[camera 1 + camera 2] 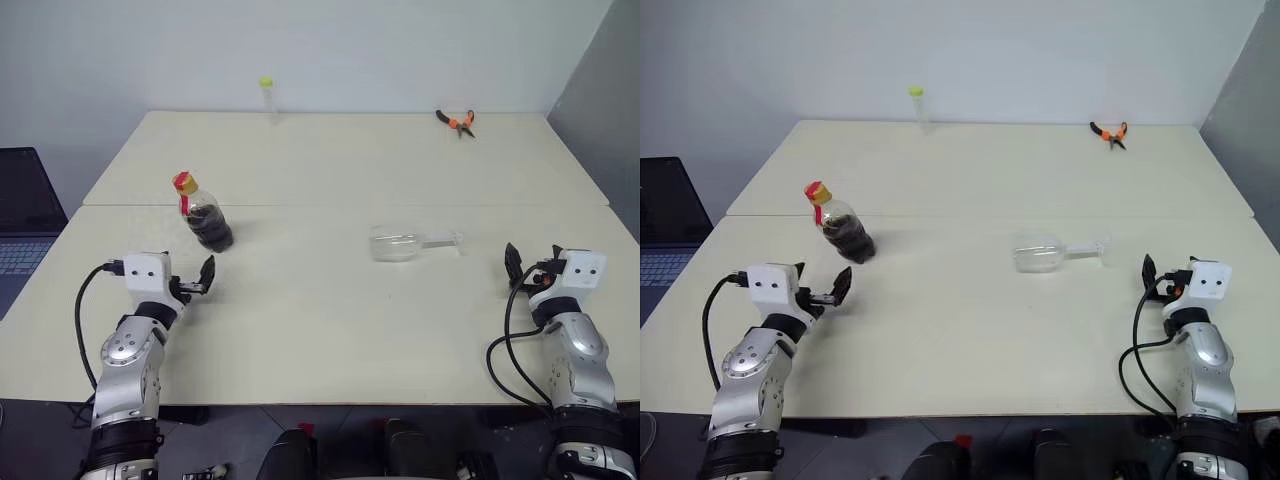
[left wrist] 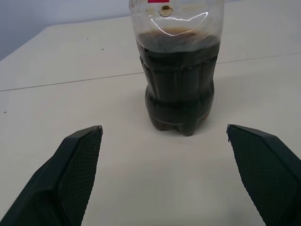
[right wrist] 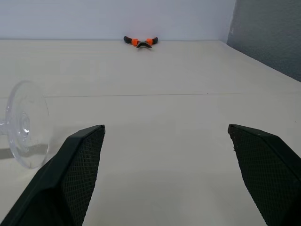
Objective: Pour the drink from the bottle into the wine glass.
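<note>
overall, the pale cream worktop (image 1: 330, 330) carried a small squat clear plastic bottle (image 1: 204, 214) with a red neck label and a yellow cap, standing upright at about ten o'clock from the worktop's middle. its dark brown-red cola-like drink (image 2: 178, 89) filled the bulbous lower body. the clear stemmed wine glass (image 1: 405, 243) lay on its side near the middle, at about three o'clock from the bottle and well apart from it, its bowl towards the bottle and its round foot (image 3: 26, 123) towards the right edge.

the left claw (image 1: 203, 277) hovered just at six o'clock of the bottle, near but not touching it, its two black fingers (image 2: 77, 174) spread wide and holding nothing. the right claw (image 1: 524, 265) hovered near the right edge, at about four o'clock of the glass's foot, likewise wide open and empty.

at the far edge, around twelve o'clock, stood a thin clear tube with a yellow-green cap (image 1: 268, 98), and at about one o'clock lay orange-handled pliers (image 1: 457, 121). a dark laptop (image 1: 22, 215) sat beyond the left edge, at nine o'clock.
</note>
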